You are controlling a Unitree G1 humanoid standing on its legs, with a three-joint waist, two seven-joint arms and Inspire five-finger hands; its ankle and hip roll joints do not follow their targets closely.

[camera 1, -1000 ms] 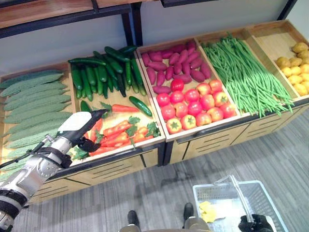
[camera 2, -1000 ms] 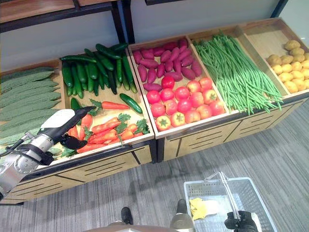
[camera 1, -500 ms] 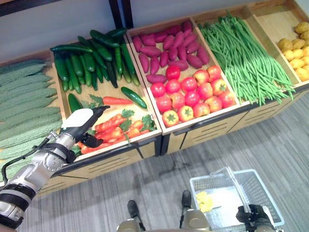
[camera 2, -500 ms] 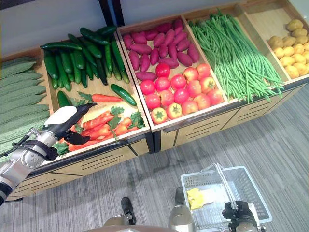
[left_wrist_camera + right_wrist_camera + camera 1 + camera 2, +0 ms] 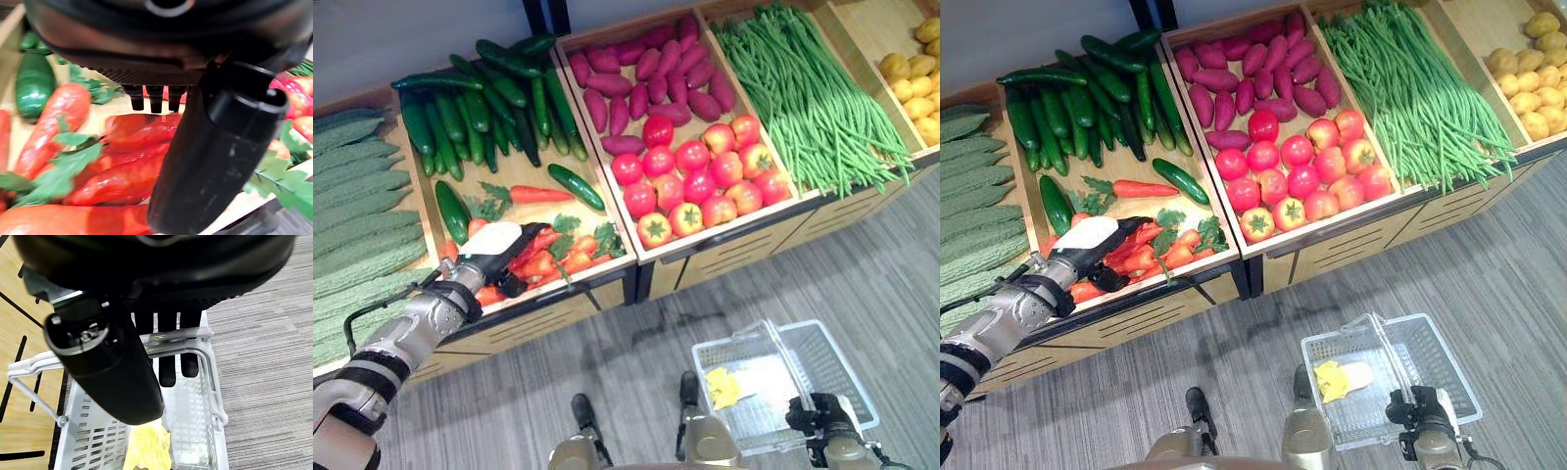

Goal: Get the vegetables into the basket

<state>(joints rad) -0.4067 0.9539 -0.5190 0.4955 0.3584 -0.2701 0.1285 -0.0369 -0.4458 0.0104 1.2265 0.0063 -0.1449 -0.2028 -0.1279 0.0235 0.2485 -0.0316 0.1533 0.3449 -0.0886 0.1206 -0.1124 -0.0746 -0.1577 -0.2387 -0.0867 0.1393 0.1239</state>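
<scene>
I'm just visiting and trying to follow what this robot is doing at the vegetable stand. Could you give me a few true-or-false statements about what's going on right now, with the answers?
1. The left robot hand is over the carrots. True.
2. The basket sits on top of the tomatoes. False: it hangs low over the floor, with the right robot hand curled round its handle.
3. The basket holds nothing. False: something yellow lies in it.
4. The green beans lie in the bin between the tomatoes and the potatoes. True.
5. The left robot hand holds a cucumber. False: no cucumber is in it; the cucumbers lie farther back in the bin.
</scene>
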